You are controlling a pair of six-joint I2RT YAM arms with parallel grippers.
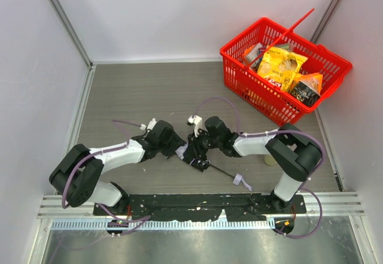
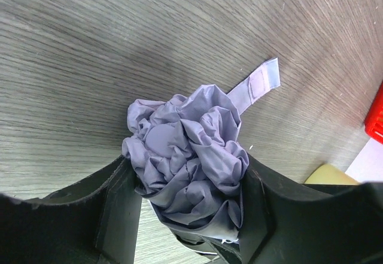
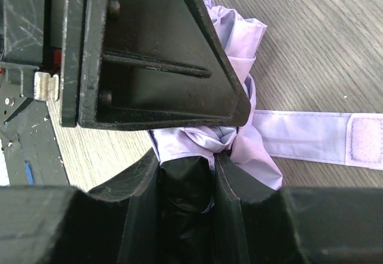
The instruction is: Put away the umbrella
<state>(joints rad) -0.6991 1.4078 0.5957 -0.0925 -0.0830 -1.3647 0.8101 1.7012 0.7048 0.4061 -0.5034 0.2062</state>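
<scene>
On wooden table (image 1: pixel 131 90), crumpled lavender umbrella (image 2: pixel 188 150)

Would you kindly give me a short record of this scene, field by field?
Umbrella: folded, fabric bunched, lying mid-way across the table
Left gripper: closed around the bunched fabric
Right gripper: clamped on a dark section beside the fabric
Strap: loose, flat on the table
Red basket: far right corner, holding snack packets
</scene>
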